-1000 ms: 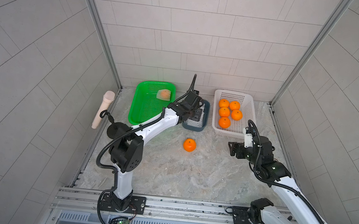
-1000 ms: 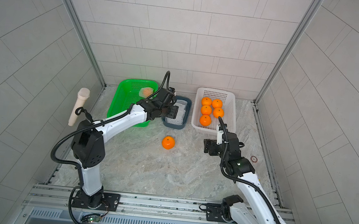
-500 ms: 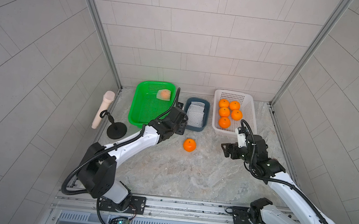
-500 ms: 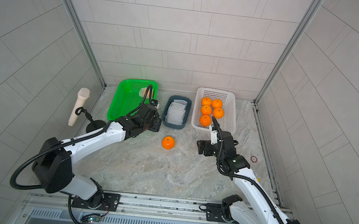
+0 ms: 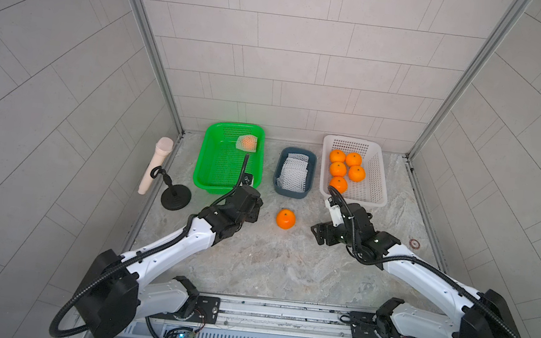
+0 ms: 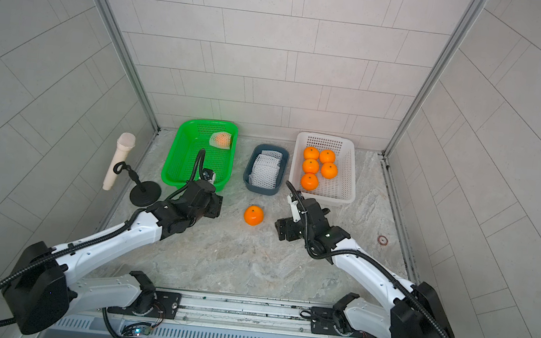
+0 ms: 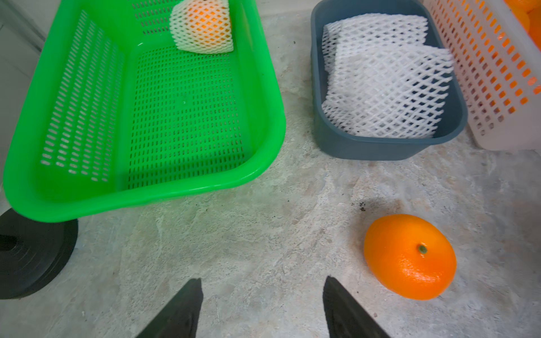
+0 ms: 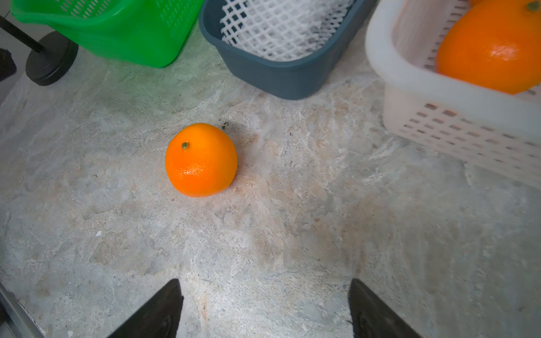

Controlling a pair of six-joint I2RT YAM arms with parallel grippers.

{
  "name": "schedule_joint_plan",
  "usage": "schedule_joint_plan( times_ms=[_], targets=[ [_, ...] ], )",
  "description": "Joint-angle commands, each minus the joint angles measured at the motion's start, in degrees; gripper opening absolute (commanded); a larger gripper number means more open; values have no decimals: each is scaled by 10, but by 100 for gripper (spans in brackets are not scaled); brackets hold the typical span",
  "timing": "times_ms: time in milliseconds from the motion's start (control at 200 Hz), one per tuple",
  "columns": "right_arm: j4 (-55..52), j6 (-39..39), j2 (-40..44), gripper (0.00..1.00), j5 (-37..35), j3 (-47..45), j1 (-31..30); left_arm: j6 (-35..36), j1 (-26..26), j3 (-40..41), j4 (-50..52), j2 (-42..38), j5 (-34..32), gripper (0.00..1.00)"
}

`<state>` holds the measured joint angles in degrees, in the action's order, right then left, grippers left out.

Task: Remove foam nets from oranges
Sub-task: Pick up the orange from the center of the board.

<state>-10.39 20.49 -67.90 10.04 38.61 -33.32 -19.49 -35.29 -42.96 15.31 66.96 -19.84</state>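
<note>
Seven oranges, three containers

Green basket, grey-blue tub, white basket, microphone on black stand.

Bare orange: bright orange, dark green stem dot. Foam nets: white, diamond lattice. Tub: slate blue, plain. Green basket: slotted holes. Net-wrapped orange: pale orange through white mesh. White basket: perforated grid. Desk: grey-beige marbling. Microphone: beige. Stand: black. Left claw, right claw: black.
</note>
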Motion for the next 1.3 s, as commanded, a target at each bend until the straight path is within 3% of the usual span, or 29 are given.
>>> schedule_joint_plan(
  times_ms=[0, 545, 921, 1296],
  targets=[
    [24, 17, -26, 90, -23, 24, -18, -20, -1, 11, -1, -22, -42, 71],
    [-1, 30, -196, 100, -117, 156, -115, -30, 0, 7, 80, -61, -138, 71],
    [-5, 17, -283, 100, -109, 218, -129, -16, 8, 44, 72, -167, -133, 77],
    [-27, 3, -355, 100, -109, 273, -132, -16, 10, 39, 68, -142, -107, 77]
  ],
)
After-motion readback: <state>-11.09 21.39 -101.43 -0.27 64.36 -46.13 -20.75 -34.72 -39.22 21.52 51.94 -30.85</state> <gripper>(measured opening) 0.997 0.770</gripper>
